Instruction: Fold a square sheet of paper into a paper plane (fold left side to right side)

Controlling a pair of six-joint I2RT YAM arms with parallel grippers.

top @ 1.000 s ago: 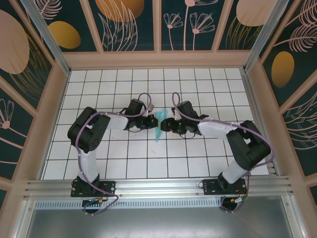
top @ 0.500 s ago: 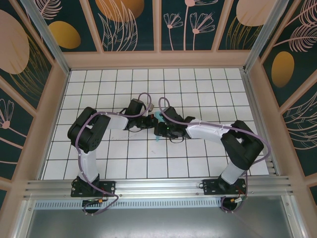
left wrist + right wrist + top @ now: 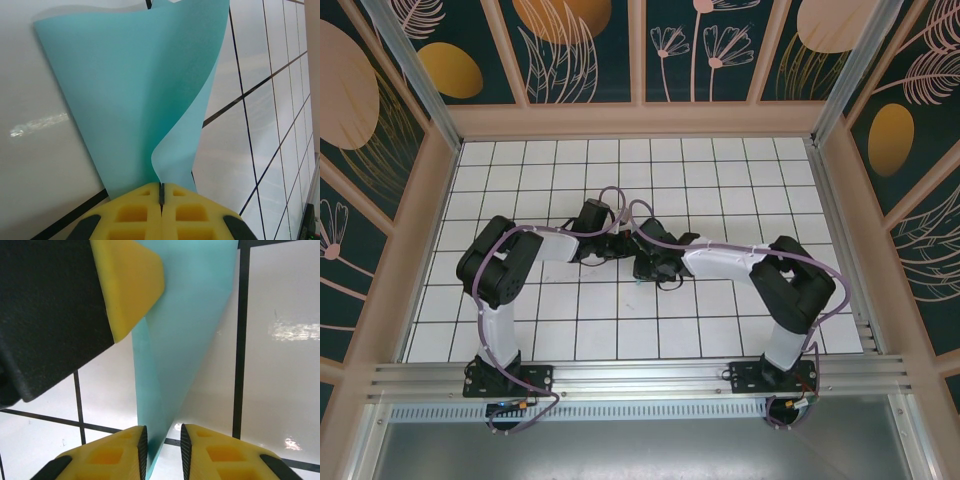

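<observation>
The square sheet of paper is turquoise and folded into a narrow tapering dart shape, with one flap curling up. My left gripper is shut on it, yellow pads pressed together on the paper's edge. In the right wrist view the paper narrows toward my right gripper. Those jaws straddle the pointed end: the left pad touches the paper and a gap remains on the right. The left gripper's yellow fingertip shows above. From the top view both grippers, left and right, meet at the table's centre.
The white grid table is walled by a wooden frame at the back and sides. The right arm reaches far across to the left, close beside the left arm's wrist.
The right arm has swung left to the paper and its jaws have narrowed round the pointed end. The left gripper has stayed shut on the paper in place.
</observation>
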